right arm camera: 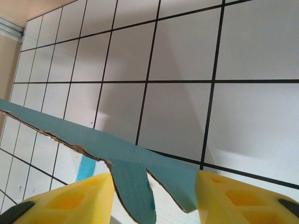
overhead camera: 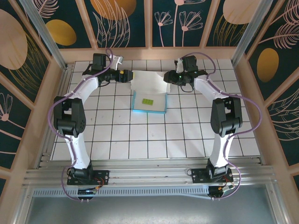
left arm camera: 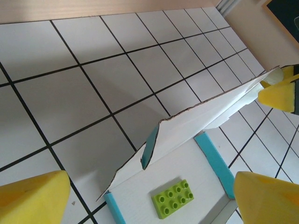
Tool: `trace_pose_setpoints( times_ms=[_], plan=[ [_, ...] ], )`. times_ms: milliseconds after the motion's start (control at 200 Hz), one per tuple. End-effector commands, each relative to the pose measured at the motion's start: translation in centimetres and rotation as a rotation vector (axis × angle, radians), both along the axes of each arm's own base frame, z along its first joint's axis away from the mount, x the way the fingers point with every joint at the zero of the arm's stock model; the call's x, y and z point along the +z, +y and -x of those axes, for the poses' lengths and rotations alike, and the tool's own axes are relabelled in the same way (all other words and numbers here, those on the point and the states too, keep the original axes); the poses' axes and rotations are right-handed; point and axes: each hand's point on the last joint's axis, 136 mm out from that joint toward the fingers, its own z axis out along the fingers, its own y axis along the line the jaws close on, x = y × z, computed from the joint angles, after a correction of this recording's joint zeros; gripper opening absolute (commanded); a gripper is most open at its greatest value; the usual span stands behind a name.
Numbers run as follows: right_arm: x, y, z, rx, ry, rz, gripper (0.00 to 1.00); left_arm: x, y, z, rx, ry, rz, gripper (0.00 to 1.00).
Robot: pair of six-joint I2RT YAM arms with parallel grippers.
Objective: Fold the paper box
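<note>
Paper box, half-folded, teal-edged

A lime-green toy brick lies flat, studs up, inside the paper box on the table, which is white-tiled with dark grid lines. Behind the table stand dark panels painted with orange discs and pale leaves.
</note>
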Motion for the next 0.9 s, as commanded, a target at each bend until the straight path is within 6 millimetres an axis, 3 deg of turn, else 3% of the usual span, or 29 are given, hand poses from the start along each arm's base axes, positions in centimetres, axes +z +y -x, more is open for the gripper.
trace_pose_setpoints(
  times_ms=[0, 506, 896],
  plan=[
    [0.5, 0.4, -0.4, 0.005, -0.016, 0.025, 0.50, -0.7, -1.1, 0.2, -0.061, 0.020, 0.006, 0.88],
    [-0.1, 0.7, -0.2, 0.000, 0.017, 0.018, 0.43, -2.9, -2.5, -0.4, -0.119, 0.059, -0.004, 0.57],
    [-0.5, 0.4, -0.2, -0.059, 0.043, 0.029, 0.40, -2.5, -2.2, 0.1, -0.055, 0.083, -0.043, 0.50]
  ],
)
